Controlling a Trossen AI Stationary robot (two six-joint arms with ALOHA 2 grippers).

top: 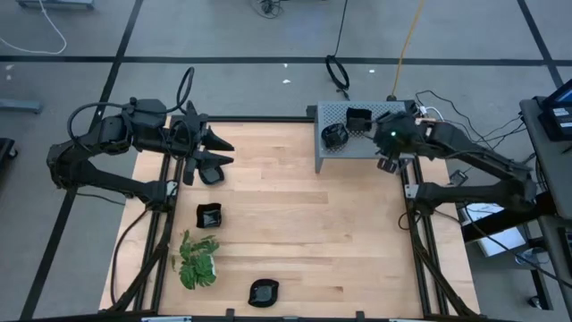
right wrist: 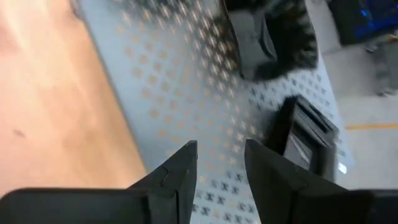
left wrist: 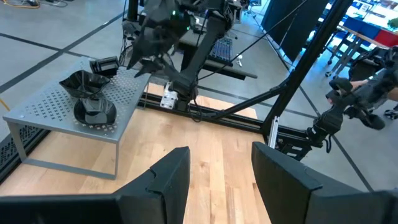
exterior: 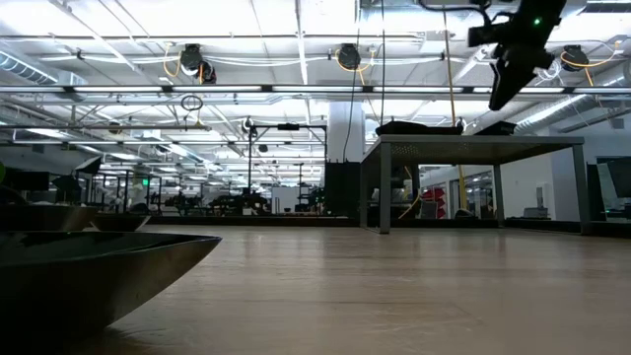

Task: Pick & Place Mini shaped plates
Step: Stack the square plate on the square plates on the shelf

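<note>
Three mini shaped plates, glossy black, rest on the top of the grey perforated box at the far right, a wavy one and a square one among them. My right gripper hangs open above the box's top, tilted downward, with nothing between its fingers; the square plate lies just ahead of them. Three more plates lie on the wooden table: one below my left gripper, one nearer, one at the near edge. My left gripper stands open, raised, at the far left.
A green leafy plant lies at the near left, between two of the plates. The box stands on legs at the table's far right corner. The middle of the wooden table is bare board. Cables and a stand lie beyond the right edge.
</note>
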